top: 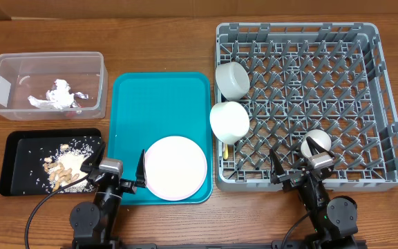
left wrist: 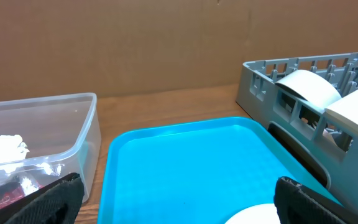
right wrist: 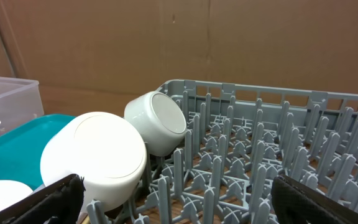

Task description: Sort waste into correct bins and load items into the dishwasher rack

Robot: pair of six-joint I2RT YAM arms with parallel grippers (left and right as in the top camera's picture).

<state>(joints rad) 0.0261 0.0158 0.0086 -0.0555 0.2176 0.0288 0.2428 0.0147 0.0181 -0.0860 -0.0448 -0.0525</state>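
Observation:
The grey dishwasher rack (top: 365,104) fills the right side. Two white bowls (top: 232,79) (top: 229,121) lie tilted at its left edge, and they also show in the right wrist view (right wrist: 160,124) (right wrist: 95,158). A small white cup (top: 319,139) sits near its front. A pale yellow utensil (top: 225,149) pokes out under the nearer bowl. The foil wrapper (top: 59,95) lies in the clear tub (top: 5,66). Rice and nut scraps (top: 64,169) lie in the black tray (top: 16,183). My left gripper (top: 116,168) is open over the teal tray's front left corner. My right gripper (top: 293,155) is open over the rack's front, beside the cup.
A teal serving tray (top: 150,104) lies between the bins and the rack, with a white plate (top: 175,168) at its front right. The wooden table (top: 47,28) shows around everything. A brown cardboard wall (left wrist: 166,43) stands behind.

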